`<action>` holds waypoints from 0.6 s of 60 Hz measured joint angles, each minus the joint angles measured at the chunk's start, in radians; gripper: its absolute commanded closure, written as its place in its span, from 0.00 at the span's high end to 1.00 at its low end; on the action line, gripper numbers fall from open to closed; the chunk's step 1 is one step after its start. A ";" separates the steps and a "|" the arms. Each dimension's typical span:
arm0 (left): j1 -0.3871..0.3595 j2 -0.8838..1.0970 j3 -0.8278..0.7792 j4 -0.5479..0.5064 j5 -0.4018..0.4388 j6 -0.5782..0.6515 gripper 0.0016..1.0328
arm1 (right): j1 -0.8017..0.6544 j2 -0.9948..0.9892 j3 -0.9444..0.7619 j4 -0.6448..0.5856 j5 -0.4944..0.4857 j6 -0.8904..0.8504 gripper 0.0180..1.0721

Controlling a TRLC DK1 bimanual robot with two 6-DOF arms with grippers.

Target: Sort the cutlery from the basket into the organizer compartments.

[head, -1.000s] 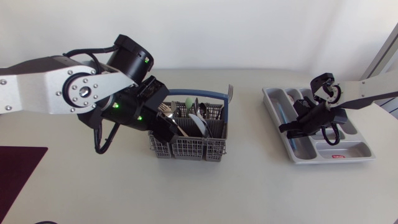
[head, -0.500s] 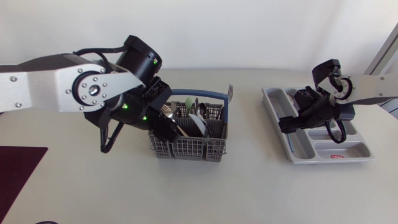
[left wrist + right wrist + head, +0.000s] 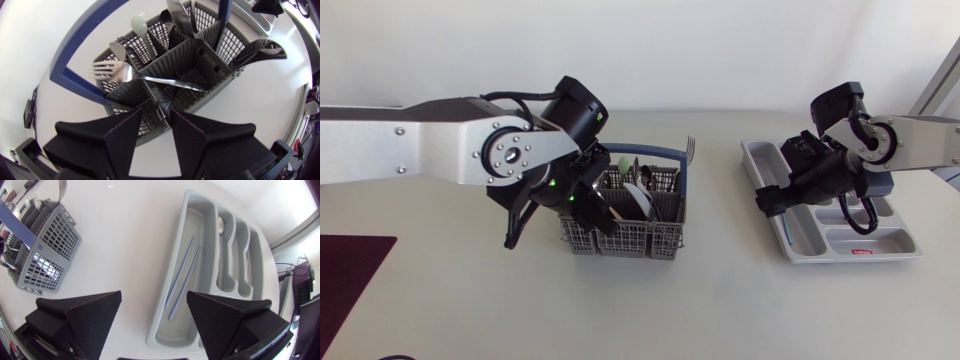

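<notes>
Left claw released, poised over the grey plastic mesh basket; silver metal fork lies ahead across its dividers. Right claw released above the white bench, with the grey plastic organizer ahead holding two thin bluish sticks.

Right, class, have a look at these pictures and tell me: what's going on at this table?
Two robot arms are sorting cutlery. The left gripper is open just above the basket, its fingers either side of what looks like a handle standing in it. A fork and other pieces are in there too. The right gripper is open and empty at the edge of the organizer, whose long compartment holds two thin blue sticks.
</notes>
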State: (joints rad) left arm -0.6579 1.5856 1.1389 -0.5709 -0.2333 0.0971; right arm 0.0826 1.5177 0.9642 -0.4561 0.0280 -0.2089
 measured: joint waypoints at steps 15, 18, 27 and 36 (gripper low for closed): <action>-0.014 0.017 0.001 0.000 -0.013 0.000 0.13 | 0.015 -0.018 -0.017 -0.003 0.012 0.000 0.90; -0.021 0.017 0.001 0.000 -0.016 0.000 0.10 | 0.018 -0.021 -0.022 -0.003 0.015 0.000 0.90; -0.035 0.018 0.001 0.000 -0.026 0.000 0.06 | 0.027 -0.027 -0.032 -0.003 0.026 0.000 0.90; -0.044 0.019 0.001 0.010 -0.058 0.000 0.04 | 0.038 -0.029 -0.038 -0.003 0.026 0.000 0.90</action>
State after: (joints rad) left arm -0.7021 1.6051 1.1400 -0.5606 -0.2909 0.0975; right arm 0.1204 1.4891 0.9264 -0.4587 0.0544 -0.2092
